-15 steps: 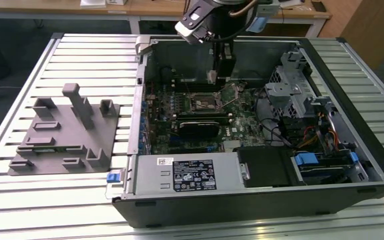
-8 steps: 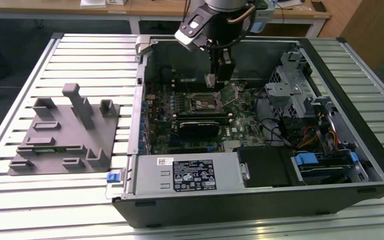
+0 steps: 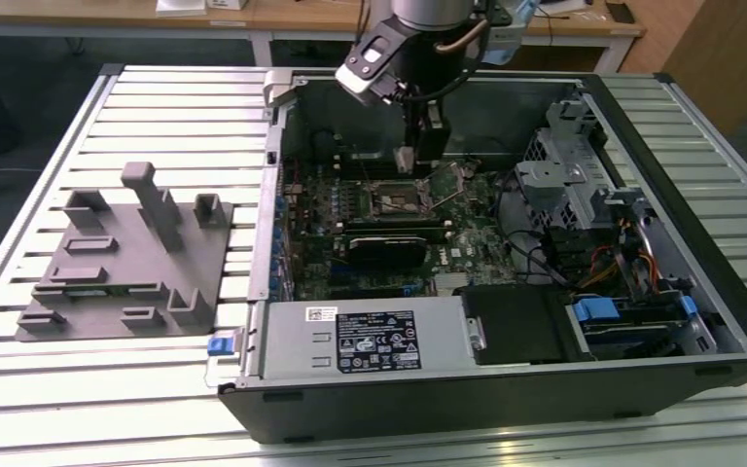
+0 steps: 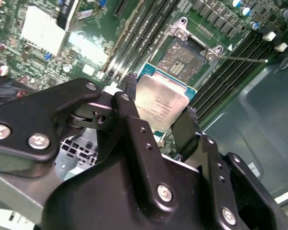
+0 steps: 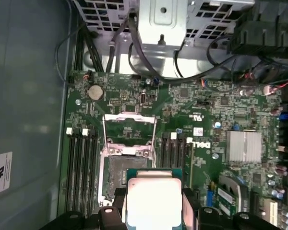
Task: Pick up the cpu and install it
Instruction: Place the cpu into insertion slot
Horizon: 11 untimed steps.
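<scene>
In both wrist views my gripper (image 4: 159, 103) (image 5: 153, 199) is shut on the cpu (image 4: 161, 103) (image 5: 154, 201), a flat square chip with a pale silver top and a green edge, pinched by two opposite sides. The chip hangs just above and slightly to one side of the open black socket (image 4: 182, 55) (image 5: 116, 175), whose metal load plate (image 5: 129, 127) is swung up. In the exterior view the gripper (image 3: 415, 163) reaches down into the open computer case, right over the socket (image 3: 393, 201) on the green motherboard.
A grey fixture (image 3: 127, 258) lies on the slatted table at the exterior view's left. Inside the case are a white-labelled metal box (image 3: 367, 336), a drive cage (image 3: 582, 175), cables, memory slots (image 5: 81, 163) and a silver heatsink (image 5: 243, 146). The case wall (image 5: 29, 96) stands close by.
</scene>
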{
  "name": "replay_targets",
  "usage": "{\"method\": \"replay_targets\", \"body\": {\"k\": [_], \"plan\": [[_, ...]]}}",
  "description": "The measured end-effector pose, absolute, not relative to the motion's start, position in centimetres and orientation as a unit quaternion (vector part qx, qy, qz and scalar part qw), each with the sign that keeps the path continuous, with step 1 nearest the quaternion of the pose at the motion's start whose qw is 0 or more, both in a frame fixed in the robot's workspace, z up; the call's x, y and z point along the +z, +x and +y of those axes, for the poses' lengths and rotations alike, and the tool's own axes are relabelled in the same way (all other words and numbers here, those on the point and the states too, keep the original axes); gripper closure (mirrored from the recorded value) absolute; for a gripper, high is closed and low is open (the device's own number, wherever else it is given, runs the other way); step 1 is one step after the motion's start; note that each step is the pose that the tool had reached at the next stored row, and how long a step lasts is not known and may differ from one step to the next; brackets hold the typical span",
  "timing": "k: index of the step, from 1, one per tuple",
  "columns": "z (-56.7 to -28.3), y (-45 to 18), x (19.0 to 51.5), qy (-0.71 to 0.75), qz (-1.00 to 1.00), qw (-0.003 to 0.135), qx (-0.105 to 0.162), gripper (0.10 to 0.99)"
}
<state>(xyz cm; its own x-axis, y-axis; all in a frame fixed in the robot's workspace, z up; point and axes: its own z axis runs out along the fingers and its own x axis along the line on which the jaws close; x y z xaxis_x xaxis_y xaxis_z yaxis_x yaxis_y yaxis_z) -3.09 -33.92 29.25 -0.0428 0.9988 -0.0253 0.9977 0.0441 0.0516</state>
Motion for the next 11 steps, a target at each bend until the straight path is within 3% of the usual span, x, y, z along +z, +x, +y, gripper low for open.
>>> {"method": "replay_targets", "body": {"k": [11], "plan": [[-33.0,-3.2,27.3,0.692,0.721,0.027,0.01,0.545]]}}
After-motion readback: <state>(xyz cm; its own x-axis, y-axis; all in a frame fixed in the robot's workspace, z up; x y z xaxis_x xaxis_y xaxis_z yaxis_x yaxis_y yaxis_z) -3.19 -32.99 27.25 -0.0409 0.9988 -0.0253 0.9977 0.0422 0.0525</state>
